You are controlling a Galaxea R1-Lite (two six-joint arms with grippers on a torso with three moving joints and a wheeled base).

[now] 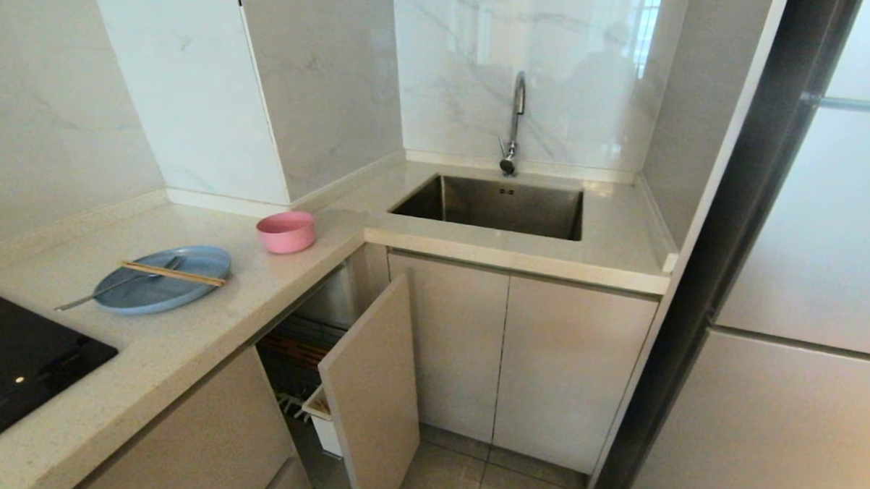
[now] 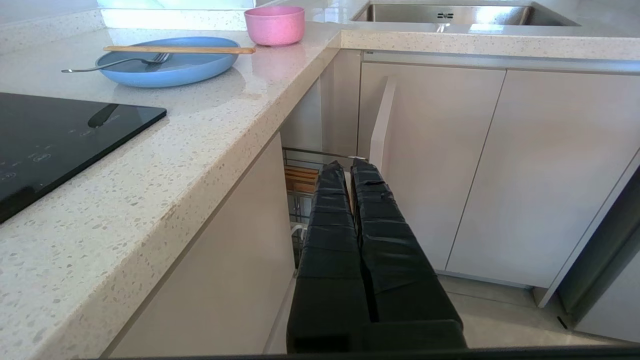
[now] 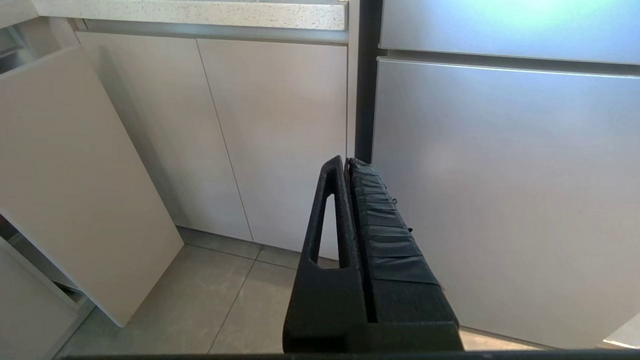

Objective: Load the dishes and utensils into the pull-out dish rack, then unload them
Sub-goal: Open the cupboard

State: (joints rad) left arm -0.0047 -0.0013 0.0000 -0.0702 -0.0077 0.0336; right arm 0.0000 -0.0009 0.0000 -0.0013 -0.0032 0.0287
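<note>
A wide, shallow pale-blue round plate (image 1: 162, 278) is seen at the left of the head view, resting on the speckled beige stone surface (image 1: 186, 337). Across it a pair of thin light-wood chopsticks (image 1: 172, 274) is laid, and a slim silver metal utensil (image 1: 115, 287), whose end on the plate shows tines in the left wrist view, is propped on the plate with its handle reaching past the rim toward the black glass cooktop (image 1: 18, 360) at the lower left. A small pink round bowl (image 1: 286, 231) is set just beyond the plate, near the inner corner of the surface.

Below the surface, in the lower centre of the head view, the pull-out dish rack (image 1: 307, 385) is drawn out, its beige front panel (image 1: 372, 387) standing away from the cabinets; chrome wire, a wooden slotted strip and a white cup are partly visible behind it.

Neither arm is seen in the head view. In the left wrist view the left gripper (image 2: 348, 163) is held low in front of the rack opening, well below and apart from the dishes at the upper left of that frame, its jaws clenched together on nothing. In the right wrist view the right gripper (image 3: 347, 161) is pointed at the cabinet doors, its jaws likewise pressed together and empty, with the front panel at the left of the frame.

A steel sink (image 1: 494, 203) with a chrome tap (image 1: 515, 121) is seen at the upper centre.
</note>
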